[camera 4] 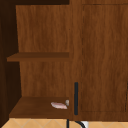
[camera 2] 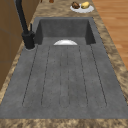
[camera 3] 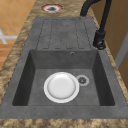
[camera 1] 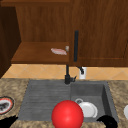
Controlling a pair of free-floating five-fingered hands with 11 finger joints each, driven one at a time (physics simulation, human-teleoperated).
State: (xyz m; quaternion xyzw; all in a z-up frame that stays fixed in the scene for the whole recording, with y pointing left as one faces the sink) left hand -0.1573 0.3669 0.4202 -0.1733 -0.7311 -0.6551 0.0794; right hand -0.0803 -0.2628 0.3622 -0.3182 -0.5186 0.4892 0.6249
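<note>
- Black and low in the front view, the left hand (camera 1: 7, 121) shows at the bottom left corner, over the speckled countertop (camera 1: 15, 86) just below a red-rimmed plate (camera 1: 5, 105); I cannot tell how its fingers are set, and nothing is seen in its hold.
- Its partner, the right hand (camera 1: 108, 121), sits at the bottom right, over the front edge of the sink (camera 1: 45, 100) near the basin's right corner; its fingers are likewise too unclear to judge.
- Between the two hands a red ball (camera 1: 67, 115) stands at the sink's front edge, touching neither hand.
- A white plate (camera 3: 61, 87) lies flat on the basin floor, just beside the drain (camera 3: 82, 80), behind and to the right of the ball.
- A dark faucet (camera 1: 67, 75) rises at the back of the sink, beside the ribbed drainboard (camera 2: 65, 75).
- On the open cabinet shelf (camera 4: 37, 107) above rests a pale pink item (camera 4: 59, 105).
- A plate of food (camera 2: 82, 6) stands on the counter beyond the basin in the left side view.
</note>
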